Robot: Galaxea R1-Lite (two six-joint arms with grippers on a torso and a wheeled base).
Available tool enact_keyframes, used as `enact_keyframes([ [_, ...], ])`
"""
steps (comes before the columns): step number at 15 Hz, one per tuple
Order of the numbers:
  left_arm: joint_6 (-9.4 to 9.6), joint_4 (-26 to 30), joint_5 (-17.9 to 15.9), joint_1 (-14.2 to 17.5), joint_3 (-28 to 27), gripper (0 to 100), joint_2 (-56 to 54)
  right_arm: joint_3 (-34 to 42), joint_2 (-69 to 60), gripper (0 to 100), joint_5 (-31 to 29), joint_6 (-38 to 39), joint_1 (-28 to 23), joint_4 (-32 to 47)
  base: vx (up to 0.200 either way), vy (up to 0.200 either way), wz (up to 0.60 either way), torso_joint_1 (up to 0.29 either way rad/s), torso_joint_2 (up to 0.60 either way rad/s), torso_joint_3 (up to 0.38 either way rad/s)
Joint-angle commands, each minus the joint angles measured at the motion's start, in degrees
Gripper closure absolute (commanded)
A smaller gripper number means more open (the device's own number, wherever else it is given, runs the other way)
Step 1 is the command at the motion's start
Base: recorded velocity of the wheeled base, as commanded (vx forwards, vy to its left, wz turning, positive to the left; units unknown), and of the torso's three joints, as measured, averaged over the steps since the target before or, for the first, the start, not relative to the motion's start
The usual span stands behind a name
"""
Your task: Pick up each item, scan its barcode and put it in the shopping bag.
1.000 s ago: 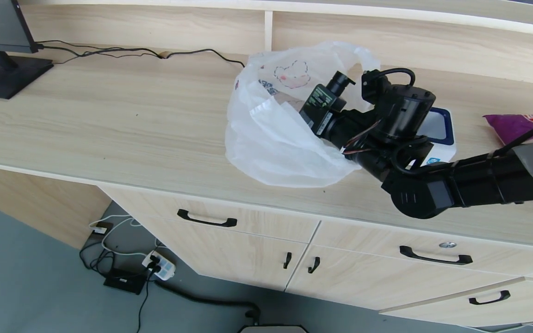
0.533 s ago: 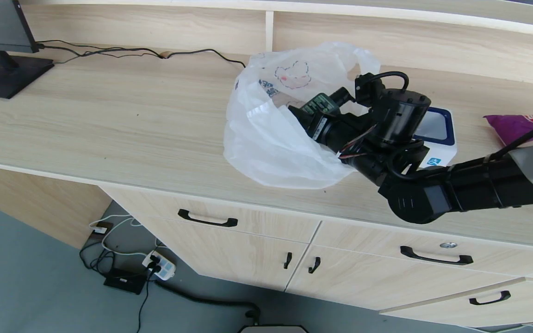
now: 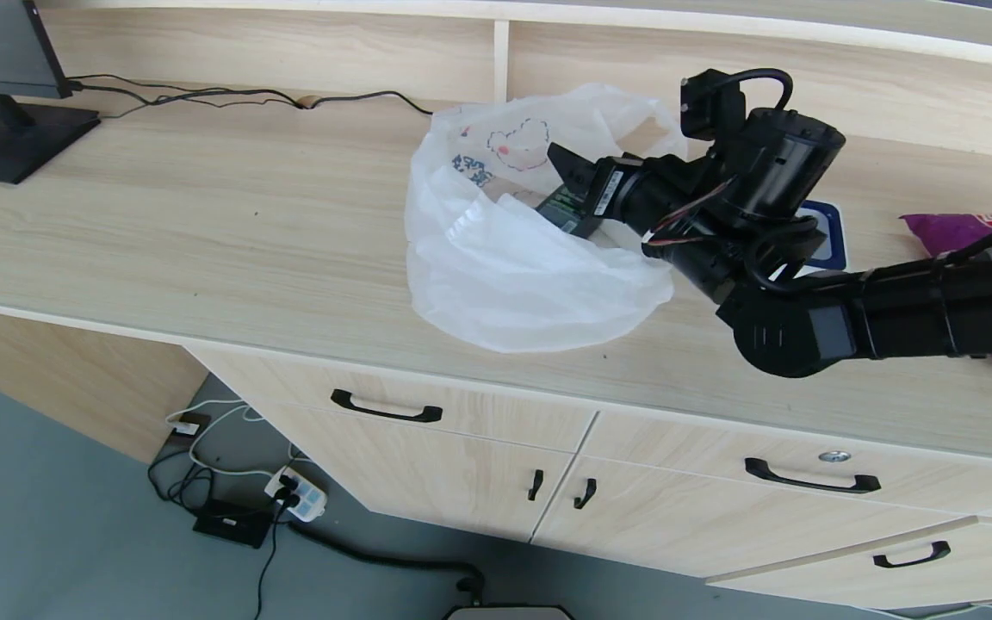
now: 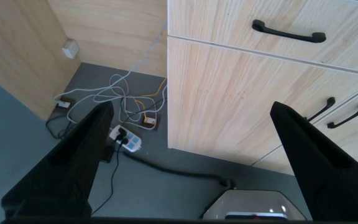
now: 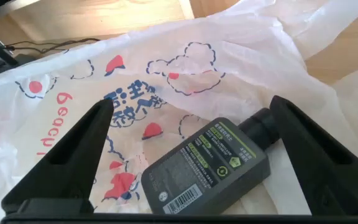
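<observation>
A dark grey bottle (image 5: 207, 168) with a black cap and a barcode label lies on its side inside the white plastic shopping bag (image 3: 513, 284), also seen as the bottle (image 3: 567, 209) under the bag's rim. My right gripper (image 3: 573, 185) hangs open just above it in the bag's mouth; its fingers (image 5: 73, 162) stand wide apart on either side of the bottle without touching it. The bag (image 5: 166, 68) has red and blue print. My left gripper (image 4: 192, 109) is open and holds nothing, low in front of the cabinet drawers.
A white and blue scanner (image 3: 819, 237) sits on the counter behind my right arm. A purple snack packet (image 3: 961, 237) lies at the far right. A monitor stand (image 3: 5, 138) and black cables (image 3: 203, 95) occupy the back left. Drawers (image 4: 272, 74) face my left gripper.
My right gripper lowered the bottle into the bag and let go of it. The gripper has since lifted and swung back a little. The bag bulged slightly to the left.
</observation>
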Motion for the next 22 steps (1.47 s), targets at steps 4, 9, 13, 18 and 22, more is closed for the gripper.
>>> enact_keyframes([
  [4, -0.07, -0.02, 0.01, 0.02, 0.0, 0, 0.09, -0.53, -4.06, 0, -0.01, -0.36, -0.36, 0.09, 0.0, 0.0, 0.0, 0.0, 0.0, 0.0],
  [9, 0.02, 0.07, 0.01, 0.02, 0.0, 0, 0.09, 4.48, -15.83, 0, 3.06, -12.4, 1.31, -4.65, 0.0, 0.0, 0.0, 0.0, 0.0, 0.0],
  [13, 0.37, 0.16, 0.01, -0.07, 0.0, 0, 0.09, 20.57, -27.96, 0, 2.18, -16.8, 5.97, -3.6, 0.0, 0.0, 0.0, 0.0, 0.0, 0.0],
  [18, 0.37, 0.25, 0.01, -0.07, 0.0, 0, 0.09, 30.15, -33.85, 0, 2.71, -16.8, 5.53, -3.16, 0.0, 0.0, 0.0, 0.0, 0.0, 0.0],
  [22, 0.37, 0.25, 0.01, -0.07, 0.0, 0, 0.09, 30.94, -33.76, 0, 2.8, -16.71, 5.53, -3.16, 0.0, 0.0, 0.0, 0.0, 0.0, 0.0],
])
